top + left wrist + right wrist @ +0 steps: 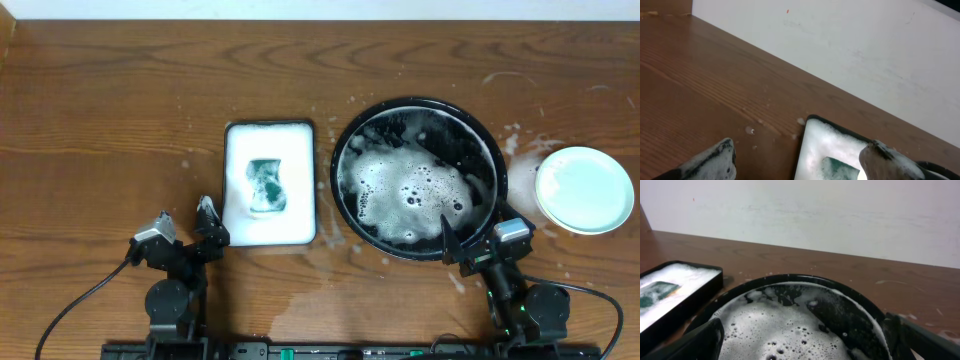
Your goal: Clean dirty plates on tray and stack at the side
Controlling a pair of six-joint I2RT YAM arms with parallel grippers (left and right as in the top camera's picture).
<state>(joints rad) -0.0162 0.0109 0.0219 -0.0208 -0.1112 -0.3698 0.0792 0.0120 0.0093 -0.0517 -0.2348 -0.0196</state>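
Note:
The round black tray point(345, 150) sits right of centre, filled with white foam; no plate shows in it. It also fills the right wrist view point(855, 292). A pale mint-green plate point(584, 189) lies on the wood tabletop right of the tray; whether more plates lie under it I cannot tell. No yellow plate is in view. My left gripper point(186, 216) is open and empty, foam on its fingers, near the front left of the rectangular tray. My right gripper point(478, 236) is open and empty at the round tray's front right rim.
A black rectangular tray point(268, 133) full of foam holds a green sponge point(265, 186), seen also in the left wrist view point(840, 167). Soap splashes streak the wood point(515, 140) round the round black tray. A white wall stands behind the table.

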